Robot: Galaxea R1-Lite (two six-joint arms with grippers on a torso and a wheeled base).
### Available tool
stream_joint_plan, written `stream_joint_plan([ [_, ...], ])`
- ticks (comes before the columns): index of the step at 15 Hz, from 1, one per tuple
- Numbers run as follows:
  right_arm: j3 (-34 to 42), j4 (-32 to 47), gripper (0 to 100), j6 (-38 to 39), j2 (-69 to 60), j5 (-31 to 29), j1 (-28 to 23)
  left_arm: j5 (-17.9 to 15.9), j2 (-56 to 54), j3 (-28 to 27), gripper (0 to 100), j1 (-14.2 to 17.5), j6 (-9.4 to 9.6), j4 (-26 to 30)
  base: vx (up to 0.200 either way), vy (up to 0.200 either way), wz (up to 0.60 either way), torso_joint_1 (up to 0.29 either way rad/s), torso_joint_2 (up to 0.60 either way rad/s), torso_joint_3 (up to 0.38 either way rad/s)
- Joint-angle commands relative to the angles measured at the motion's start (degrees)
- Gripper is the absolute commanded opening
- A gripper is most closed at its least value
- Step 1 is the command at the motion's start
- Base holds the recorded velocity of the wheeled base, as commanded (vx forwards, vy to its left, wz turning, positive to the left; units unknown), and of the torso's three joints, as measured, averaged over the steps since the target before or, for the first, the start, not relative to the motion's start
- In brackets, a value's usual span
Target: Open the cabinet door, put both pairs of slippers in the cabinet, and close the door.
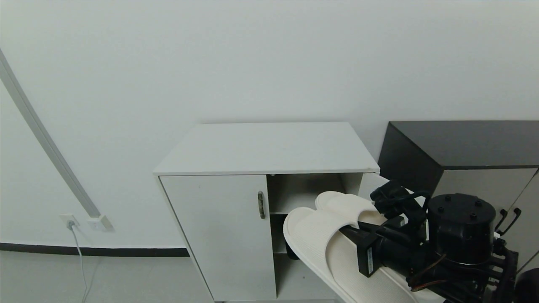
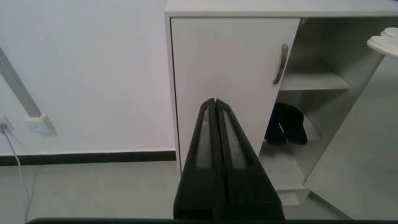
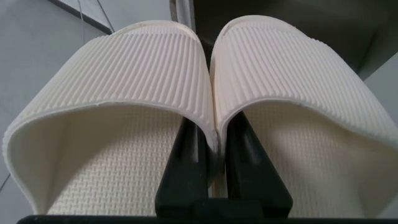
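1. Cream slippers (image 3: pixel 143 74) lie side by side in the right gripper (image 3: pixel 214 146). One finger runs under each ribbed strap, and the two pinch the inner strap edges together.
2. They look like light, soft foam. The straps would likely flex, so a deep hold at the paired inner edges seems safest; otherwise the toes may sag or twist.
3. Seen from the head view, the pair hangs just before the open right half of the cabinet (image 1: pixel 269 147), toes toward the upper shelf (image 2: pixel 311 81).
4. Left gripper (image 2: pixel 214 109) is pressed together and empty, facing the closed left door (image 2: pixel 230 74) and its handle (image 2: pixel 283 62).
5. Farthest in, black slippers (image 2: pixel 286 124) stand on the middle level inside.
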Motion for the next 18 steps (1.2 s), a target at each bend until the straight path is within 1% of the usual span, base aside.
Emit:
stream_joint_plan([
  [1,0.1,-0.07,0,-0.01,0.22,0.07,0.08,0.01,0.04,0.01,0,0.05,0.0,-0.01,0.0,0.0,0.0,-0.222,0.55,0.315],
  [10,0.19,-0.07,0,-0.01,0.66,0.07,0.17,0.01,0.04,0.01,0,-0.04,0.0,-0.01,0.0,0.0,0.0,-0.19,0.51,0.324],
  [18,0.54,-0.07,0,-0.01,0.66,0.07,0.17,0.01,0.04,0.01,0,0.05,0.0,-0.01,0.0,0.0,0.0,-0.131,0.47,0.337],
])
